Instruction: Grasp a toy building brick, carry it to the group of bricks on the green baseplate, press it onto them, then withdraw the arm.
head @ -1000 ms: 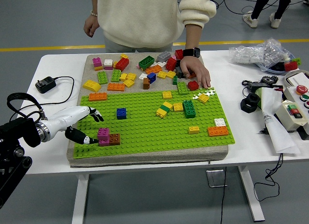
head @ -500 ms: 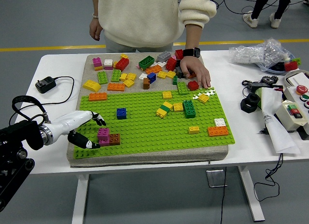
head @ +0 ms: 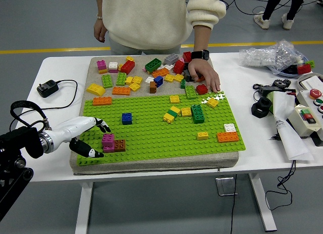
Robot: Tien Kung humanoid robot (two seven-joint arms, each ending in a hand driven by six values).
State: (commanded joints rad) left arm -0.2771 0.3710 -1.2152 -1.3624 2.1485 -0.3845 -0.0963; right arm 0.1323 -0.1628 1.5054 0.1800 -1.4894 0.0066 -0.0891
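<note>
A magenta brick and a brown brick sit joined near the front left of the green baseplate. My left hand is open and empty just left of them, fingers spread, thumb low by the magenta brick and not touching it. Loose bricks lie in a pile on the grey mat behind the baseplate. A blue brick stands alone on the baseplate. My right hand is out of view.
A person stands at the far side with one hand resting on the bricks at the pile's right end. A black charger lies left. A control box, black parts and a plastic bag sit right.
My left hand has moved slightly rightward and down beside the magenta and brown bricks. The person's hand on the pile has not moved.
</note>
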